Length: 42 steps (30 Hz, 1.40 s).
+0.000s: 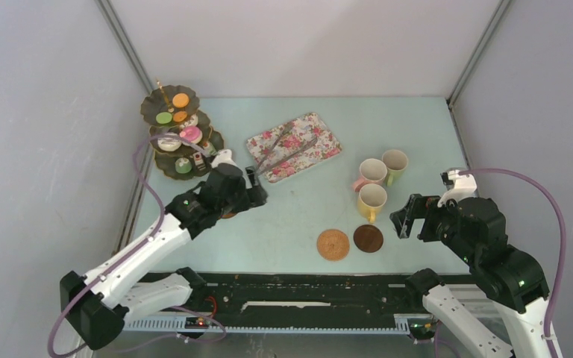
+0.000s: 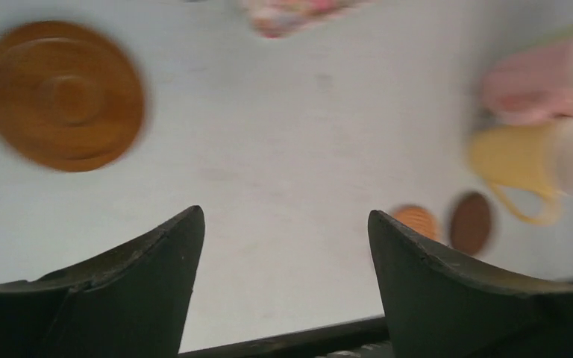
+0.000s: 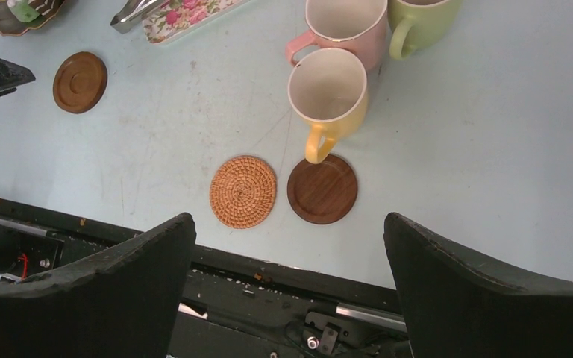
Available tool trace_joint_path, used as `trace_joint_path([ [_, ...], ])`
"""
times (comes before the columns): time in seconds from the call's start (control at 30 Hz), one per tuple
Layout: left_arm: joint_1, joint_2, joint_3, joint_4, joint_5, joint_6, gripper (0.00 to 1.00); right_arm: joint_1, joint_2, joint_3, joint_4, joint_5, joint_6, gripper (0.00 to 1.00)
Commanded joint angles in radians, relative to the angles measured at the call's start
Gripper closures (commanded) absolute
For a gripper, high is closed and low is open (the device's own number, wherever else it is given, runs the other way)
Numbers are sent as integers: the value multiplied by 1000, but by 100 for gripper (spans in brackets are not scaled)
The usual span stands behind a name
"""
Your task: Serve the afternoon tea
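The dark three-tier stand (image 1: 179, 134) at the far left holds small toy cakes and macarons (image 1: 181, 100). The pink mug (image 1: 371, 173), green mug (image 1: 395, 162) and yellow mug (image 1: 371, 200) stand together right of centre. A woven coaster (image 1: 333, 244) and a dark wooden coaster (image 1: 368, 239) lie near the front edge. A third wooden coaster (image 2: 63, 95) lies by my left gripper (image 1: 257, 194) and also shows in the right wrist view (image 3: 80, 82). My left gripper (image 2: 285, 220) is open and empty above the table. My right gripper (image 1: 410, 216) is open and empty right of the coasters.
The flowered tray (image 1: 295, 145) lies at the back centre with the metal tongs (image 1: 283, 147) on it. Walls close the table on the left, back and right. The black rail (image 3: 283, 280) runs along the near edge.
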Motion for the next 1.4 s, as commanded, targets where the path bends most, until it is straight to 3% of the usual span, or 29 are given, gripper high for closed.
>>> trace_joint_path([
  [0.0,-196,8,19,281,15,-187,13,-5,-7,15,34,22,6,0],
  [0.13,-356,152,46,566,-24,-214,9,-5,-36,15,38,70,48,0],
  [0.27,-431,341,156,658,6,-252,9,-4,-64,32,39,137,59,0],
  [0.57,-576,712,499,538,-35,-252,14,-5,-129,45,14,259,82,0],
  [0.77,-649,898,718,331,-96,-268,18,-4,-164,46,-1,258,106,0],
  [0.97,-664,1025,850,156,-171,-336,25,-4,-182,46,-32,268,109,0],
  [1.17,-662,1103,941,145,-215,-296,25,-3,-202,59,-53,266,118,0],
  [1.37,-651,1153,997,120,-215,-291,39,-4,-209,70,-69,267,128,0],
])
